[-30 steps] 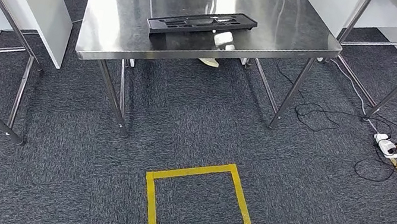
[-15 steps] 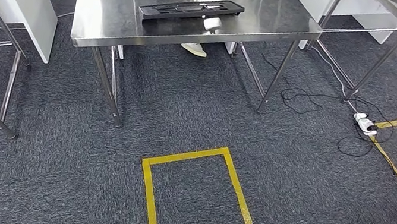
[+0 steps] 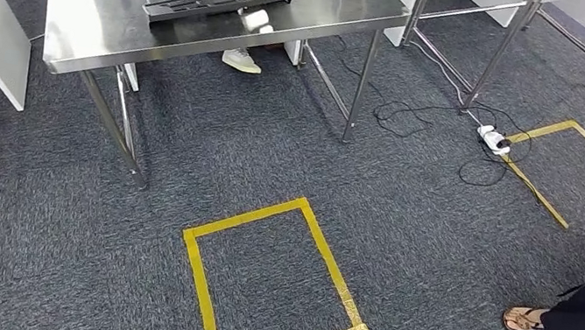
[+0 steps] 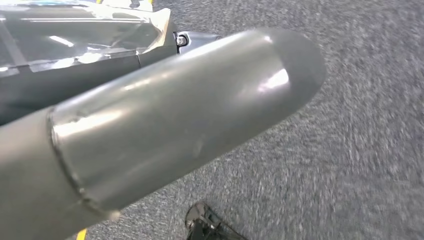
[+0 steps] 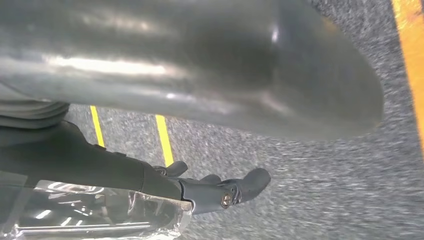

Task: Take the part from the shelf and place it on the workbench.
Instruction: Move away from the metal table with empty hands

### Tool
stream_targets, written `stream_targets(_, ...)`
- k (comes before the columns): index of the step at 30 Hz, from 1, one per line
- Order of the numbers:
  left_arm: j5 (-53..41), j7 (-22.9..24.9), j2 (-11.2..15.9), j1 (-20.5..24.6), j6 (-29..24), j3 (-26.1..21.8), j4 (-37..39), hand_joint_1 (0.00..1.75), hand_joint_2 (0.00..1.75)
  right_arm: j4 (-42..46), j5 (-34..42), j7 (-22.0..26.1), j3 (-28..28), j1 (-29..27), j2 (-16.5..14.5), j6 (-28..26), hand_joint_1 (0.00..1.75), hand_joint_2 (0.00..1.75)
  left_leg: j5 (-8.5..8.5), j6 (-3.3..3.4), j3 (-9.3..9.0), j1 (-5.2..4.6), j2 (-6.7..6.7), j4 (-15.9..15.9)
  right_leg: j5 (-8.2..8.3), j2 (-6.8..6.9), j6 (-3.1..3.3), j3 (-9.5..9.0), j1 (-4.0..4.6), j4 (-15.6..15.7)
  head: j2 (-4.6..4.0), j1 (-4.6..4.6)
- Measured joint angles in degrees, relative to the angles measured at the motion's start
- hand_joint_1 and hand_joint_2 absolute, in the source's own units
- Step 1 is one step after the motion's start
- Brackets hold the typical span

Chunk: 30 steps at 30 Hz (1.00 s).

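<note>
A black part (image 3: 219, 2) lies on the shiny silver steel workbench (image 3: 98, 28), above speckled dark grey carpet (image 3: 186, 139) marked with yellow tape squares (image 3: 275, 282).

Head view bright, even overhead light, mostly sharp; straight lines bow slightly toward the edges. Steel surface (image 3: 99, 19) carries broad white glare patches and throws a soft shadow onto the carpet (image 3: 432, 267) beneath. Left wrist view: carpet smeared by motion blur, near grey thumb (image 4: 165, 120) out of focus with a small highlight. Right wrist view dimmer, thumb (image 5: 200, 65) blurred, streaky glare.
</note>
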<state>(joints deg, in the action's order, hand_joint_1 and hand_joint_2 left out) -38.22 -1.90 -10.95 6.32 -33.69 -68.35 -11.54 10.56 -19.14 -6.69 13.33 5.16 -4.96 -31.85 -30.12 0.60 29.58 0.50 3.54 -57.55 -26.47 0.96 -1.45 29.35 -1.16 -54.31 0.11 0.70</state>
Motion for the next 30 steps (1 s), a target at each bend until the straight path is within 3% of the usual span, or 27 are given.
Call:
stream_targets(1,-0.08,-0.03,0.05,-0.06,0.08,0.06,0.00,0.00,0.00,-0.01,0.04,-0.01,-0.05,0.04,-0.02,0.02,0.00,0.00,-2.11,-0.21,1.48,0.10,-1.61,-3.33,0.22,-0.53,0.37,0.15,0.04,-0.01,0.00,0.12)
stream_targets(3,-0.19,-0.07,0.08,-0.24,0.15,0.13,0.00,0.00,0.00,-0.02,0.10,-0.03,-0.10,0.03,-0.04,0.04,0.00,0.00,-5.92,-0.20,5.14,0.09,-3.03,-11.34,0.61,-1.68,0.96,0.71,0.43,-0.06,0.00,0.25)
stream_targets(4,-0.20,-0.07,0.09,-0.32,0.16,0.14,0.00,0.00,0.00,-0.03,0.10,-0.03,-0.12,-0.08,-0.03,0.04,0.00,0.00,-6.48,-0.01,6.28,0.05,-3.21,-13.77,0.74,-2.29,1.14,0.90,0.69,-0.09,0.00,0.25)
stream_targets(5,-0.20,-0.07,0.10,-0.37,0.18,0.15,0.00,0.00,0.00,-0.04,0.09,-0.04,-0.14,-0.23,-0.02,0.04,0.00,0.00,-5.81,0.37,6.39,-0.04,-3.34,-14.00,0.85,-2.95,1.30,0.99,0.99,-0.11,0.00,0.25)
stream_targets(7,-0.17,-0.08,0.12,-0.40,0.21,0.16,0.00,0.00,0.00,-0.08,-0.01,-0.04,-0.17,-0.37,-0.03,0.04,0.00,0.00,-1.73,1.86,3.62,-0.54,-4.43,-8.22,1.05,-4.37,1.51,0.96,1.60,-0.10,0.00,0.24)
stream_targets(9,-0.13,-0.15,0.42,-0.39,0.26,0.18,-0.10,0.00,0.00,-0.09,-0.10,-0.07,-0.22,-0.23,-0.35,0.04,0.00,0.00,1.76,4.17,0.16,-1.25,-7.47,-0.81,1.33,-5.63,1.53,1.09,1.75,-0.14,0.00,-0.15)
stream_targets(11,-0.08,-0.26,0.74,-0.37,0.34,0.21,-0.25,0.00,0.00,-0.09,-0.13,-0.12,-0.33,-0.03,-0.77,0.07,0.00,0.00,2.52,5.51,-1.01,-1.86,-8.84,2.12,1.72,-6.89,1.12,1.69,1.27,-0.18,0.00,-0.31)
stream_targets(12,-0.07,-0.31,0.64,-0.32,0.42,0.22,-0.25,0.00,0.00,-0.09,-0.11,-0.14,-0.39,-0.03,-0.82,0.07,0.00,0.00,2.67,5.58,-1.10,-1.96,-8.16,2.68,1.96,-7.58,0.78,1.98,1.14,-0.05,0.00,-0.15)
stream_targets(13,-0.07,-0.35,0.66,-0.25,0.48,0.21,-0.28,0.00,0.00,-0.10,-0.09,-0.14,-0.44,-0.17,-0.84,0.06,0.00,0.00,3.05,5.42,-1.48,-1.89,-7.27,3.61,2.08,-7.55,0.56,2.32,1.14,-0.13,0.00,0.06)
stream_targets(15,-0.08,-0.42,0.44,-0.23,0.66,0.21,-0.27,0.00,0.00,-0.12,-0.01,-0.14,-0.56,-0.39,-0.66,0.02,0.00,0.00,3.97,5.04,-2.34,-1.31,-5.68,5.68,1.00,-5.42,0.42,3.72,1.41,-2.22,0.00,-0.08)
stream_targets(17,-0.10,-0.46,0.26,-0.41,0.76,0.21,-0.26,0.00,0.00,-0.14,0.04,-0.14,-0.74,-0.27,-0.42,0.00,0.00,0.00,4.41,4.71,-2.70,-0.92,-3.94,6.59,-2.07,-2.66,0.34,7.12,1.10,-8.88,0.00,-0.57)
stream_targets(19,-0.10,-0.46,0.15,-0.51,0.83,0.20,-0.25,0.00,0.00,-0.14,0.09,-0.14,-0.92,-0.26,-0.25,0.00,0.00,0.00,4.29,4.34,-2.67,-0.64,-2.05,6.54,-4.42,-1.79,-0.57,10.41,0.19,-15.71,0.00,-0.75)
stream_targets(20,-0.13,-0.46,0.12,-0.50,0.89,0.20,-0.25,0.00,0.00,-0.14,0.14,-0.11,-0.98,-0.39,-0.16,0.00,0.00,0.00,4.11,3.97,-2.68,-0.38,-1.20,6.39,-4.40,-1.55,-1.41,10.67,-0.36,-16.54,0.00,-0.77)
stream_targets(21,-0.17,-0.46,0.10,-0.46,0.98,0.20,-0.24,0.00,0.00,-0.14,0.20,-0.07,-1.02,-0.55,-0.07,0.00,0.00,0.00,3.86,3.49,-2.71,-0.02,-0.47,6.11,-3.43,-1.18,-2.45,9.52,-0.93,-14.67,0.00,-0.76)
stream_targets(23,-0.26,-0.46,0.23,-0.42,1.13,0.21,-0.28,0.00,0.00,-0.14,0.34,0.09,-1.10,-0.60,-0.07,0.00,0.00,0.00,2.99,2.08,-2.51,0.58,0.79,4.99,-0.52,0.98,-4.54,4.91,-1.89,-6.66,0.00,-1.00)
stream_targets(24,-0.30,-0.46,0.32,-0.39,1.15,0.21,-0.30,0.00,0.00,-0.14,0.42,0.15,-1.15,-0.51,-0.13,-0.01,0.00,0.00,2.34,1.29,-2.28,0.69,1.38,4.19,0.49,1.98,-4.88,3.10,-2.20,-3.41,0.00,-1.14)
stream_targets(25,-0.32,-0.46,0.45,-0.35,1.14,0.22,-0.33,0.00,0.00,-0.14,0.47,0.20,-1.21,-0.40,-0.22,-0.03,0.00,0.00,1.83,0.61,-2.07,0.66,1.83,3.59,0.86,2.61,-4.62,2.19,-2.23,-1.82,0.00,-1.14)
stream_targets(26,-0.34,-0.47,0.54,-0.31,1.13,0.23,-0.35,0.00,0.00,-0.14,0.52,0.22,-1.27,-0.34,-0.31,-0.05,0.00,0.00,1.43,0.09,-1.97,0.58,2.26,3.21,0.73,2.66,-3.93,2.19,-2.05,-1.79,0.00,-1.08)
stream_targets(28,-0.37,-0.48,0.42,-0.23,1.15,0.23,-0.31,0.00,0.00,-0.15,0.67,0.22,-1.43,-0.53,-0.16,-0.10,0.00,0.00,1.06,-0.54,-2.21,0.93,2.76,2.91,0.55,1.34,-2.45,2.62,-1.78,-2.37,0.00,-0.57)
stream_targets(30,-0.40,-0.48,0.26,-0.19,1.21,0.25,-0.27,0.00,0.00,-0.17,0.83,0.22,-1.59,-0.82,0.02,-0.12,0.00,0.00,-1.14,-0.83,-1.50,1.45,0.76,0.60,0.65,0.15,-1.62,2.90,-1.59,-2.44,0.00,-0.29)
